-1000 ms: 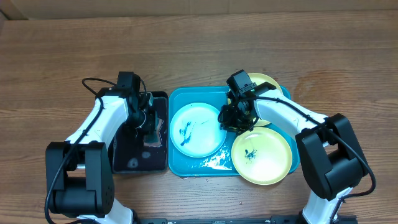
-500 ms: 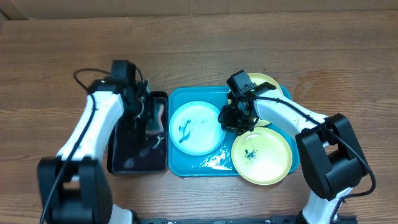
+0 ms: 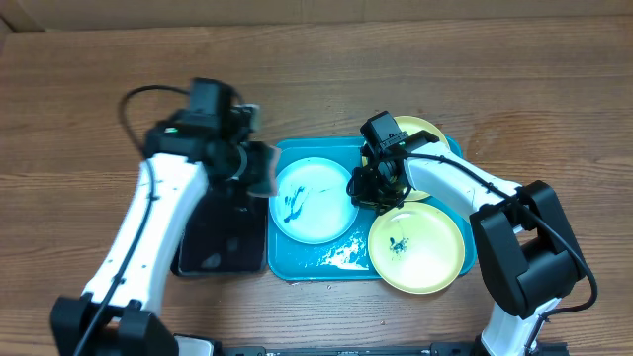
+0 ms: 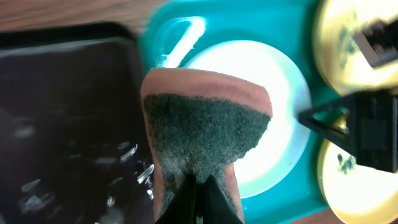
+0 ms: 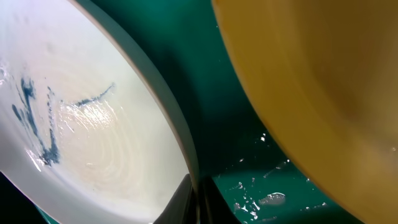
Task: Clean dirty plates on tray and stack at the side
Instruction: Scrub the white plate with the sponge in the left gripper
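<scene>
A pale blue plate (image 3: 315, 201) with dark blue smudges lies in the left half of the turquoise tray (image 3: 297, 269). My right gripper (image 3: 364, 190) is shut on its right rim (image 5: 180, 143). Two yellow-green plates sit at the tray's right: a smudged one at the front (image 3: 416, 248) and one at the back (image 3: 423, 133), partly under the right arm. My left gripper (image 3: 259, 170) is shut on a sponge (image 4: 205, 134) with a dark green scrub face and holds it above the tray's left edge, beside the blue plate (image 4: 273, 112).
A smaller black tray (image 3: 223, 237), wet inside, lies left of the turquoise tray. Light glares off water on the turquoise tray's front. Bare wooden table (image 3: 316, 69) surrounds both trays.
My left gripper has lifted the sponge out of the black tray and moved it right, toward the blue plate. The right gripper has stayed on the plate's rim.
</scene>
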Controlling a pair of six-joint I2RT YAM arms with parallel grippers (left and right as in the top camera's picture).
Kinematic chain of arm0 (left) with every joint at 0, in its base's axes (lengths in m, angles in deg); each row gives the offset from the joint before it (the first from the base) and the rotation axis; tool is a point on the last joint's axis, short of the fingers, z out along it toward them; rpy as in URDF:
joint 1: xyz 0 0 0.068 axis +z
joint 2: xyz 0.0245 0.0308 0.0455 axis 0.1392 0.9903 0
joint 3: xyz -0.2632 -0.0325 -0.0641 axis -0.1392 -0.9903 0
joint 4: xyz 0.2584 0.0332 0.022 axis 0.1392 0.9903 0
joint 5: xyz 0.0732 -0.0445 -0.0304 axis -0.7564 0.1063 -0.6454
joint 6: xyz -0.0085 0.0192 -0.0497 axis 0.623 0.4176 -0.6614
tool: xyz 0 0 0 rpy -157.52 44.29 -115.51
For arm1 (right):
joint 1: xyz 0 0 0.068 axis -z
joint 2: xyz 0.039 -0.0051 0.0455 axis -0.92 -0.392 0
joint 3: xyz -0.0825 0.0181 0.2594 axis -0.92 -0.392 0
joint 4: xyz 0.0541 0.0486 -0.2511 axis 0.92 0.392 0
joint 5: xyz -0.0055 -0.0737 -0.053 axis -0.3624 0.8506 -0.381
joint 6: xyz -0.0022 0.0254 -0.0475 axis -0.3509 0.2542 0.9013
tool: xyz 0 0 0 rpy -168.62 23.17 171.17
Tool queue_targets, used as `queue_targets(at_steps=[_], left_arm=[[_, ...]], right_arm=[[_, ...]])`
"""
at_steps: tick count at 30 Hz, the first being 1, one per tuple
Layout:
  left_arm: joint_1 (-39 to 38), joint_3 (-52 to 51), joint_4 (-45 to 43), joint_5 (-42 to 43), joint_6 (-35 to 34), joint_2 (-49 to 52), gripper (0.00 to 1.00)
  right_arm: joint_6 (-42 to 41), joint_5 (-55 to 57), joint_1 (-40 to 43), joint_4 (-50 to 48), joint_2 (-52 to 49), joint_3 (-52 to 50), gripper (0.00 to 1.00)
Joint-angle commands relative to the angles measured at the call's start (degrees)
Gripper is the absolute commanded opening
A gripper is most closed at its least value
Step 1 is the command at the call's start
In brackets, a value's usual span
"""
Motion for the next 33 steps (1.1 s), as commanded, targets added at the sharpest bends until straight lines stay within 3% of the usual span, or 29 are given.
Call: queue_targets(at_steps=[1, 6, 16, 20, 27, 33], left_arm=[[-4.87, -0.22, -1.07, -1.14, 1.25, 3.82, 0.04], [-8.59, -0.22, -2.32, -5.33, 0.74, 10.97, 0.04], [-8.57, -0.22, -3.98, -13.73, -3.96, 23.76, 0.04], [-9.11, -0.22, -3.91, -7.85, -1.46, 26.93, 0.04], [-13.33, -0.13, -6.86, 9.62, 5.86, 27.26, 0.04], [-16.22, -0.13, -9.07, 12.33, 5.75, 27.26, 0.04]], right_arm=[[0.76, 0.02, -1.46, 0.20, -0.22, 0.28, 0.04], [0.74, 0.02, -2.73, 0.70, -0.22, 0.28, 0.04], [0.76, 0.00, -2.93, 0.94, -0.22, 0.28, 0.04], [0.76, 0.00, -2.93, 0.92, -0.22, 0.28, 0.04], [0.74, 0.00, -2.93, 0.83, -0.22, 0.28, 0.04], [0.74, 0.00, -2.93, 0.94, -0.22, 0.28, 0.04]])
